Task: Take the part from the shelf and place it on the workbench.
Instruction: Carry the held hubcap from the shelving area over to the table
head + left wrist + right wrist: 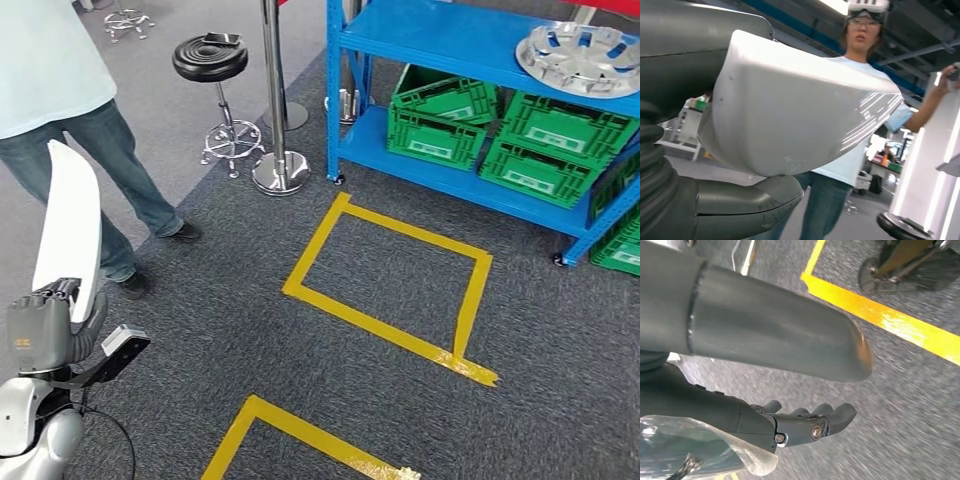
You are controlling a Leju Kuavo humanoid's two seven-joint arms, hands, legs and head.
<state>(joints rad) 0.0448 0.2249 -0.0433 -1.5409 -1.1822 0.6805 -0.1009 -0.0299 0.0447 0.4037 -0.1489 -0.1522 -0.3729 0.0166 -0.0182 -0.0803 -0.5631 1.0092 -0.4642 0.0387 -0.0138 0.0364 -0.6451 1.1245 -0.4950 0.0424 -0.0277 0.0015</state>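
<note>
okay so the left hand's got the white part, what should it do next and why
Probably keep holding and turn toward the workbench. The left hand already grips the white part, away from the blue shelf; a person stands close, so move slowly.

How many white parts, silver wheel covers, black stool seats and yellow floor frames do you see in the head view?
white part: 1
silver wheel cover: 1
black stool seat: 1
yellow floor frame: 2
Total: 5

I'm looking at an industrial workshop or test hall: grey carpet floor (226, 300) marked with yellow tape boxes (392, 270), a blue steel shelf rack (453, 45) holding green crates (441, 120) (plus a hubcap (577, 55)), and a black stool (211, 60).
</note>
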